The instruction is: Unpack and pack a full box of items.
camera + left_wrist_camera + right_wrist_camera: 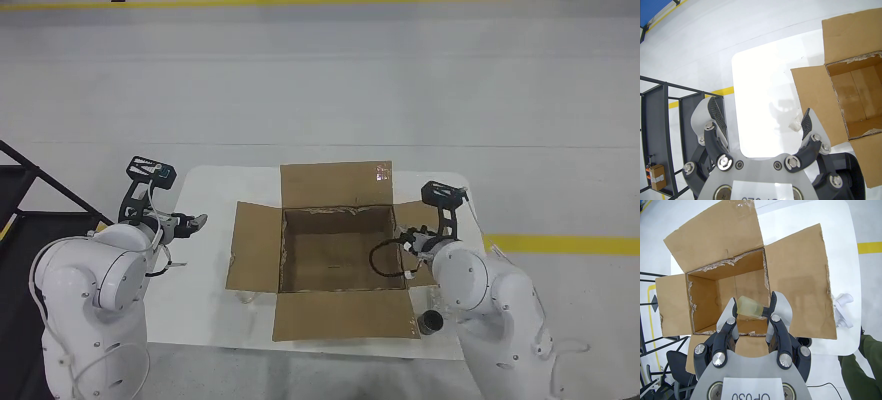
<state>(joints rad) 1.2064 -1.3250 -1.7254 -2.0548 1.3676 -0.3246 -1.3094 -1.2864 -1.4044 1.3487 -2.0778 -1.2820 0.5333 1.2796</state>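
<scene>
We see a plain brown cardboard box [335, 187] on a white worktop [210, 200]. The bottle [749, 308] in the right gripper [753, 297] is a cloudy pale yellow with a black cap [765, 312]. On the left gripper [760, 104] we note black pads [716, 113] with a fine studded pattern, backed by silver-grey plates [698, 113]. The floor [300, 80] is light grey, crossed by a yellow stripe [570, 243]. The rack [651, 113] is black, and a small brown parcel [657, 177] on it carries a white label.
</scene>
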